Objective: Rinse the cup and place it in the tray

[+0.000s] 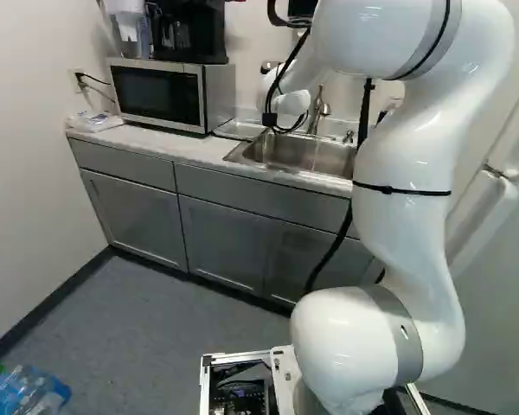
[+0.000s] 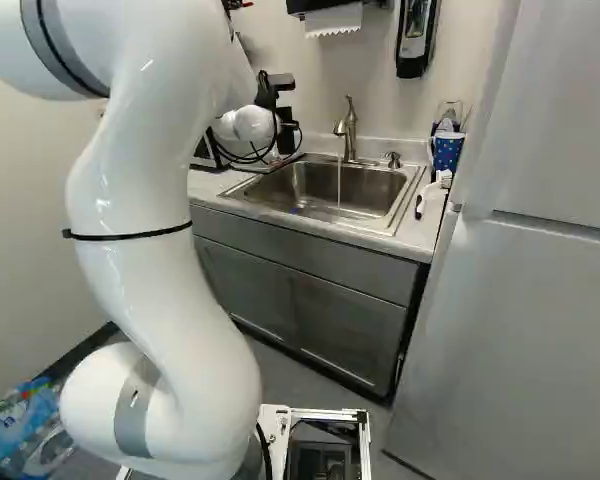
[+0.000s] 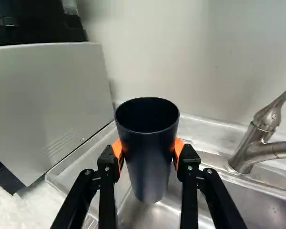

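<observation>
A white robot arm (image 1: pixel 406 181) is reaching over a kitchen bench (image 2: pixel 213 187), its black hand (image 2: pixel 288 130) gripping a dark, empty-looking cup (image 3: pixel 150 157) at the sink. Both orange pads (image 3: pixel 179 149) are pressing on the cup from opposite sides, and the cup is standing mouth up between them. It is hanging near where the sink (image 3: pixel 248 202) is meeting a shallow tray (image 3: pixel 96 155); which of the two is lying directly under its base is hard to tell. The tray is sitting between the sink and a microwave (image 1: pixel 160 93), which is carrying a black coffee maker (image 1: pixel 188 33).

On the far side of the basin, a metal tap (image 2: pixel 348 132) is running, a thin stream of water (image 2: pixel 339 185) falling into the sink, well clear of the cup. A blue patterned cup (image 2: pixel 447 150) is standing on the bench near the refrigerator (image 2: pixel 525 320), at the right of the right base view. A paper towel (image 2: pixel 333 20) is hanging on the wall above the tap, beside a black dispenser (image 2: pixel 414 40). Plastic bottles (image 1: pixel 26 393) are resting on the floor at the left of the left base view.
</observation>
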You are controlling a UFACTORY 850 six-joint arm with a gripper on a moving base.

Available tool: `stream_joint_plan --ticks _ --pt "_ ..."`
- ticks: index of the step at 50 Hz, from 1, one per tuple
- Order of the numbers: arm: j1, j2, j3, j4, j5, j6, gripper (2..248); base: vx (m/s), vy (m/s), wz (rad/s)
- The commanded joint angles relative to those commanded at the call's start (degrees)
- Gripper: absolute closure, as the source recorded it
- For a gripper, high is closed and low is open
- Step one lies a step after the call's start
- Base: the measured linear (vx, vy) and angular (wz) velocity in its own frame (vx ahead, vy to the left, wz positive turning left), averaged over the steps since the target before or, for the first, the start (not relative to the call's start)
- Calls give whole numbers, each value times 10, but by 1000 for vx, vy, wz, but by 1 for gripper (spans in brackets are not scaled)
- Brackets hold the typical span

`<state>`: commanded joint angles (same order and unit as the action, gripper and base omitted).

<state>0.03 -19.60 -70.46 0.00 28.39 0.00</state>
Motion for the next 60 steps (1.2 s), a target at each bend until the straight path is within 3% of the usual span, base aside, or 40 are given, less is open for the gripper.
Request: stream_joint_plan --ticks 32,60 --pt "-37 43 87 0 30 0 128 0 0 0" --pt "-69 82 165 0 31 0 128 0 0 0"
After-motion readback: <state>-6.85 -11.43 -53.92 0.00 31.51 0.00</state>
